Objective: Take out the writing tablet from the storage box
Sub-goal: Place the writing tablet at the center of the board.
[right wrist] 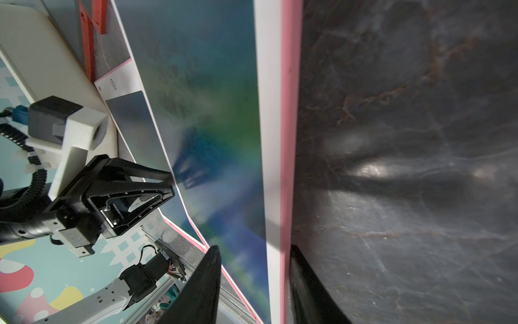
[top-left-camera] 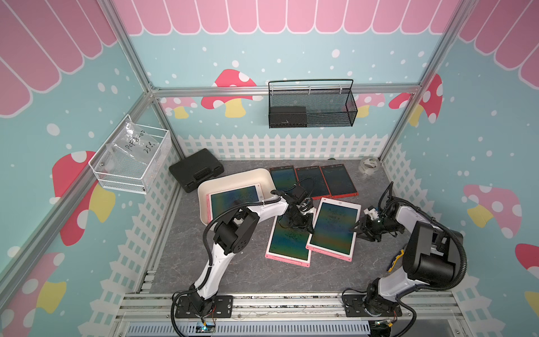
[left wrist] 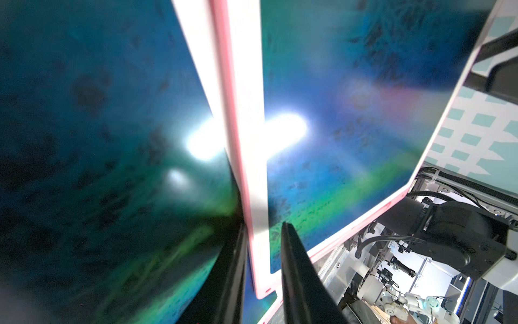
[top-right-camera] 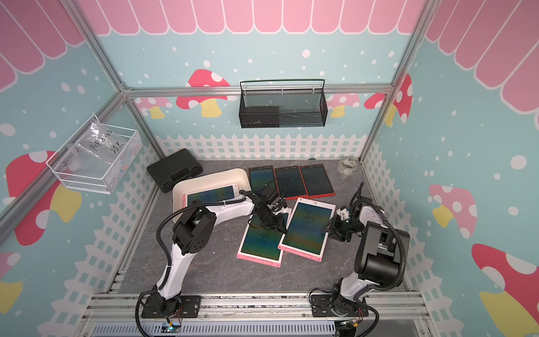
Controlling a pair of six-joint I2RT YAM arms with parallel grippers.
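The cream storage box (top-left-camera: 233, 175) (top-right-camera: 210, 178) stands at the back left with a pink writing tablet (top-left-camera: 233, 200) lying inside, partly hidden by my left arm. Mid-table, another pink writing tablet (top-left-camera: 334, 230) (top-right-camera: 306, 230) rests tilted, its left edge over a third pink tablet (top-left-camera: 288, 242). My left gripper (top-left-camera: 309, 229) (left wrist: 262, 227) is shut on the tilted tablet's left edge. At that tablet's right edge, my right gripper (top-left-camera: 356, 230) (right wrist: 253, 249) straddles the rim with its jaws apart, one finger over the screen and one by the table.
Three red tablets (top-left-camera: 313, 181) lie side by side behind the pink ones. A black hard case (top-left-camera: 195, 169) sits at the back left corner, a tape roll (top-left-camera: 369, 166) at the back right. A black mesh basket (top-left-camera: 312, 105) and a white wire basket (top-left-camera: 131, 157) hang on the walls.
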